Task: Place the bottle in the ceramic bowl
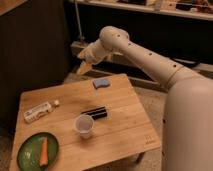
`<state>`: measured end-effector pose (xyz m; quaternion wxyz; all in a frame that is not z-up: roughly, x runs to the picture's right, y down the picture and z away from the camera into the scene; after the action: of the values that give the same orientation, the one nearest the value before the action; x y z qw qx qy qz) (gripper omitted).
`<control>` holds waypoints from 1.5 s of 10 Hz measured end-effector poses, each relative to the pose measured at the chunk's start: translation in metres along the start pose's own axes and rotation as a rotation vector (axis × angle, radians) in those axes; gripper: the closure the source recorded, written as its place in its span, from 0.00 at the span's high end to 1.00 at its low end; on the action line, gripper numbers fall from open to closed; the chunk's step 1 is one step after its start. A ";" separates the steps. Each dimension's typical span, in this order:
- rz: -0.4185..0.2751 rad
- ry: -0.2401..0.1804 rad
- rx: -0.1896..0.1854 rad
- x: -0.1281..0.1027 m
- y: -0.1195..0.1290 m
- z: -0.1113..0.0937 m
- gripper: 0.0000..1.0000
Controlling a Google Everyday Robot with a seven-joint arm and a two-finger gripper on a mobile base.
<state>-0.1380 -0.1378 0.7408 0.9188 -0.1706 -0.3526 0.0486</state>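
Note:
The bottle (pixel 38 112) lies on its side near the left edge of the wooden table (pixel 125 125), white cap pointing right. The ceramic bowl (pixel 29 154), dark green and shallow, sits at the table's front left corner with an orange stick-shaped item (pixel 43 150) inside it. My gripper (pixel 84 67) hangs above the table's far edge, fingers pointing down and open, holding nothing. It is well behind and to the right of the bottle, with no contact.
A white cup (pixel 84 125) stands upright mid-table. A black flat bar (pixel 95 112) lies just behind it. A blue sponge (pixel 101 83) rests near the far edge, below the gripper. Dark shelving and a wall stand behind the table.

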 end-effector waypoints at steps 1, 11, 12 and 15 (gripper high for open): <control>-0.043 0.011 -0.034 -0.011 0.002 0.011 0.65; -0.300 -0.077 -0.414 -0.070 0.085 0.166 0.65; -0.304 -0.087 -0.426 -0.072 0.090 0.171 0.65; -0.328 -0.079 -0.478 -0.078 0.114 0.191 0.65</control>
<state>-0.3195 0.0066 0.7845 0.8337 -0.3207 -0.4125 -0.1784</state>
